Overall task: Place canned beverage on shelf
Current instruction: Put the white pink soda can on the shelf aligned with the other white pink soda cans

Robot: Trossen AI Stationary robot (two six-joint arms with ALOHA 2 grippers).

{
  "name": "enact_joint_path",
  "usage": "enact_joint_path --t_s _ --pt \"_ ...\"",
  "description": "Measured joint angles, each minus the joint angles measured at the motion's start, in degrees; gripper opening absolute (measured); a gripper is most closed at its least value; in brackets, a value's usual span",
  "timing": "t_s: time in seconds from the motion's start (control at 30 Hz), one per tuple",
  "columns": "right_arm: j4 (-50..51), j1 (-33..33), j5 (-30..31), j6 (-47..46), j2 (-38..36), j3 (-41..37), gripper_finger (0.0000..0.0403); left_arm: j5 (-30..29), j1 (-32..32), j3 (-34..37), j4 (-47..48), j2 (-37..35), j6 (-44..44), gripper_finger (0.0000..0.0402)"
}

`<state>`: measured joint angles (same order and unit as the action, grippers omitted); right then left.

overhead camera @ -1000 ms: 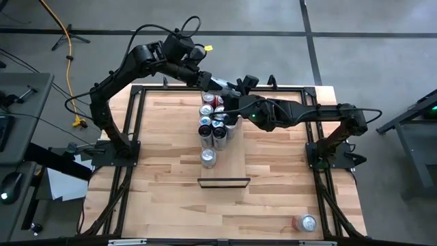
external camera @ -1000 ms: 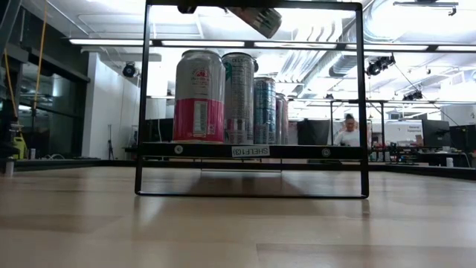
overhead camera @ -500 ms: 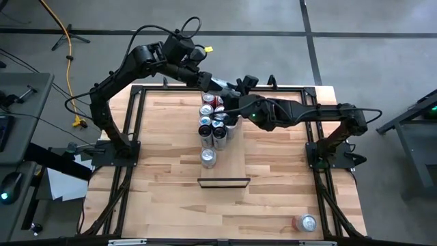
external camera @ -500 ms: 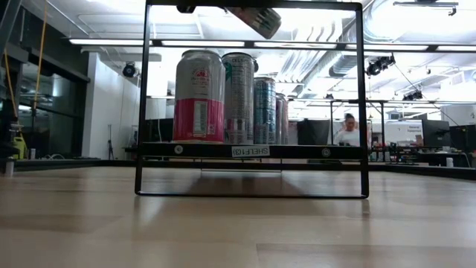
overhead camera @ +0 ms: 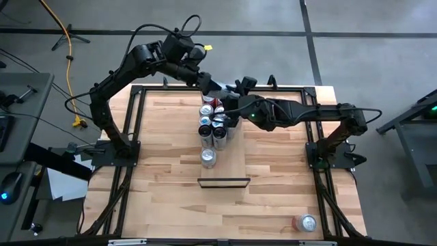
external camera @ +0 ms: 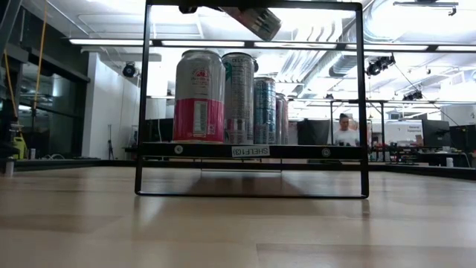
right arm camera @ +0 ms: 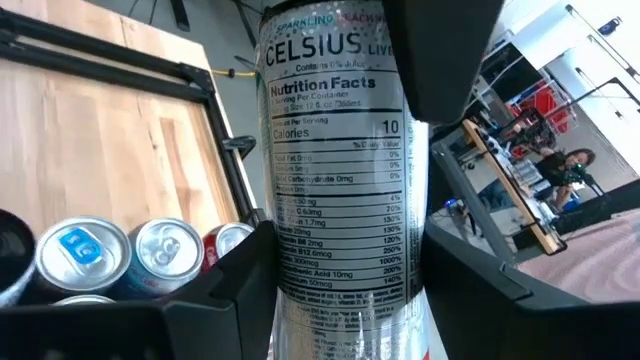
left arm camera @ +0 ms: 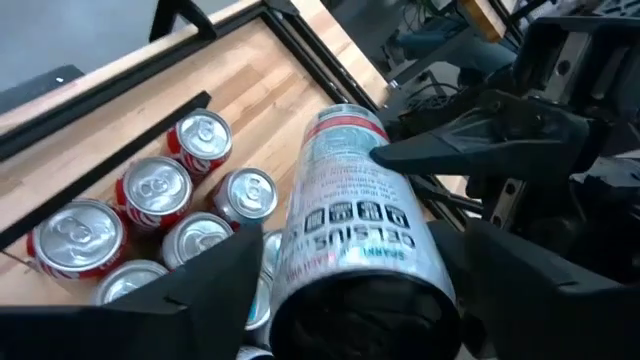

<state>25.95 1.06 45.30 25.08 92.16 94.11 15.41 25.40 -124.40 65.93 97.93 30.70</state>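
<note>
A silver Celsius can point(left arm camera: 350, 220) is held in the air by my right gripper, tilted, above the far end of the shelf point(overhead camera: 235, 160); it also shows in the right wrist view point(right arm camera: 340, 190) and at the top of the low view point(external camera: 253, 18). My left gripper point(overhead camera: 208, 82) is opening at one end and my right gripper point(overhead camera: 231, 102) is shut on the other. The shelf is a narrow light wood panel with a dark strip point(overhead camera: 223, 182) at its near end. Several cans point(overhead camera: 213, 123) stand upright on it. My left gripper is letting go of the can's top end point(left arm camera: 300, 300) with its two fingers point(left arm camera: 210, 290), which lie along the can's sides. It comes slanting down from the table's far left. The can is lifted clear and tilted. My right gripper has its two fingers point(right arm camera: 235, 290) on opposite sides of the can's body point(right arm camera: 300, 300), toward its bottom end. One fingertip point(left arm camera: 430, 150) lies against the can near its bottom rim. It comes about level from the table's right. The can is clear of the cans below.
A single can point(overhead camera: 207, 157) stands alone nearer the shelf's middle. Another can point(overhead camera: 305, 223) lies on the butcher-block table at the near right. The black shelf frame point(external camera: 363, 97) rises around the shelf. A person point(external camera: 343, 130) is in the room beyond.
My right gripper has crept a little toward the table's far left, closer along the can that my left gripper is letting go of. The can has stayed tilted in the air.
</note>
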Motion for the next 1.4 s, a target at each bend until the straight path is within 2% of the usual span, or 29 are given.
enact_joint_path --t_s 0.17,0.43,0.53,0.63,0.73,0.83,0.97,1.07,1.2,1.3,1.4 --pt "-0.4 0.0 -0.5 0.0 0.0 0.0 0.0192 3.6 0.4 0.0 0.1 0.0 -1.2 0.0334" --pt "3.6 0.0 0.5 -1.0 -2.0 0.0 0.0192 2.6 2.4 0.0 0.4 -3.2 -9.6 0.0344" --pt "11.4 -0.1 0.5 -8.0 -5.2 0.0 0.0192 -1.0 2.3 0.0 0.7 -5.8 -14.4 0.0344" --pt "22.1 -0.7 -1.6 -19.4 -9.2 -0.4 0.0192 -8.1 0.6 0.0 0.5 -8.9 -18.0 0.0344" --pt "28.7 -0.5 -3.0 -29.7 -14.6 -4.6 0.0192 -13.5 -1.2 3.4 -1.1 -12.7 -21.2 0.0344" --pt "29.1 2.0 -3.8 -38.4 -21.5 -13.5 0.0192 -15.4 -2.9 10.9 -6.3 -17.4 -21.4 0.0344" --pt "23.1 6.7 -4.6 -51.1 -31.6 -27.9 0.0192 -15.6 -4.9 27.3 -19.4 -25.1 -18.2 0.0344" --pt "10.1 10.2 -5.0 -55.1 -36.8 -37.9 0.0192 -15.7 -6.6 42.5 -33.5 -30.9 -13.1 0.0344" --pt "-10.5 12.0 -7.7 -54.6 -38.6 -48.3 0.0194 -15.6 -8.9 61.1 -54.0 -37.2 -4.4 0.0344" --pt "-23.5 11.8 -10.5 -54.9 -37.0 -54.7 0.0194 -15.6 -10.1 70.4 -64.3 -40.5 3.7 0.0344" --pt "-35.0 11.9 -13.7 -54.8 -34.4 -60.2 0.0194 -15.7 -11.0 75.1 -68.3 -43.1 9.0 0.0344"
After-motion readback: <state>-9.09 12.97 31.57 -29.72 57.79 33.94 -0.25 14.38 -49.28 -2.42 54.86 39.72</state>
